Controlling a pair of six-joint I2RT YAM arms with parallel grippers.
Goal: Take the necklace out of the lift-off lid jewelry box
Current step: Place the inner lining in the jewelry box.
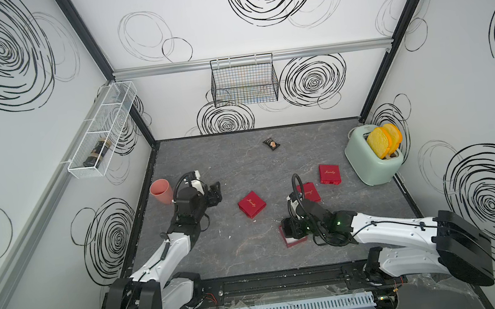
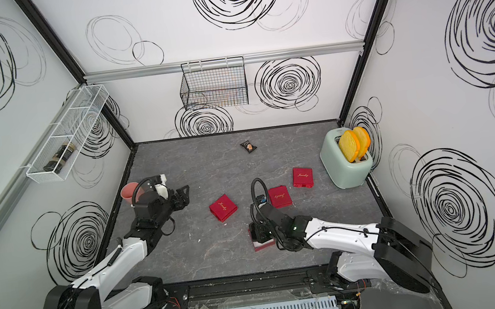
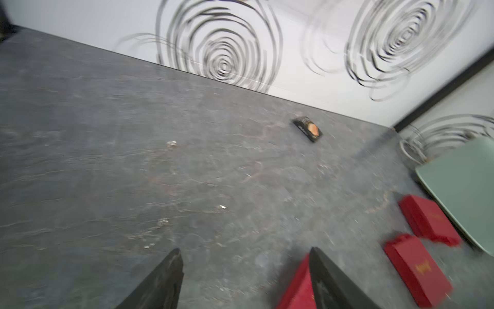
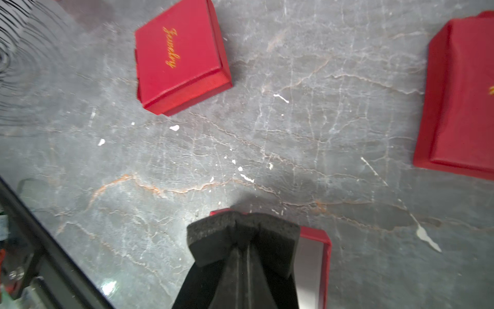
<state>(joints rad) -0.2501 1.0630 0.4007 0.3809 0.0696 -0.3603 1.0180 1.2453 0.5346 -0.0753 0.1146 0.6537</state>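
Observation:
The open red box base with a white insert lies near the table's front. My right gripper stands shut over it, its tips at the box's rim with nothing visibly between them. My left gripper hangs open at the left, above bare table. In the blurred left wrist view only faint pale veins and specks show on the table just beyond the open left gripper. A top view shows only a tiny white speck there.
Three closed red "Jewelry" boxes lie mid-table. A pink cup stands behind the left arm. A mint toaster holding yellow slices is at the right wall. A small dark packet lies farther back.

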